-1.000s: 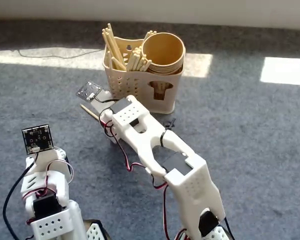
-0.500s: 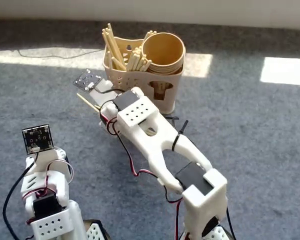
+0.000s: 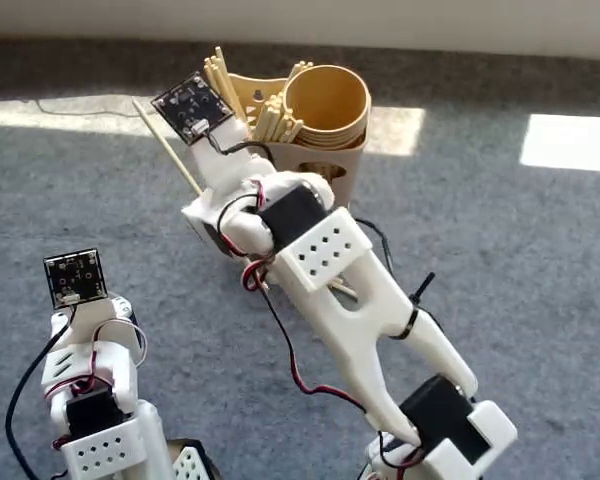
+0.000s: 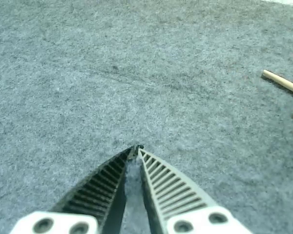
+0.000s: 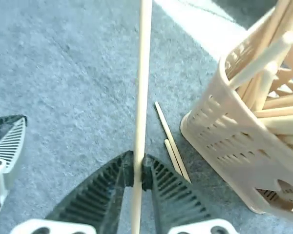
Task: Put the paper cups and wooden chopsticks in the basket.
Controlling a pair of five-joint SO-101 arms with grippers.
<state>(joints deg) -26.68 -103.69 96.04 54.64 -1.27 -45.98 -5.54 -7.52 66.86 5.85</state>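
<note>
The right gripper (image 5: 138,168) pinches 1 pale wooden chopstick (image 5: 142,73) beside the cream perforated plastic basket (image 5: 224,146), which holds tan paper cups (image 3: 327,100) and bundled chopsticks (image 3: 270,115). 2 loose chopsticks (image 5: 172,146) lie on the grey carpet (image 4: 88,73) nearby. The left gripper (image 4: 137,147) is closed, empty.

An indoor room, home or office I cannot tell: grey carpet (image 3: 540,260) covers the floor, sunlight patches (image 3: 570,140) lie on it, a pale wall (image 3: 380,18) stands behind.
</note>
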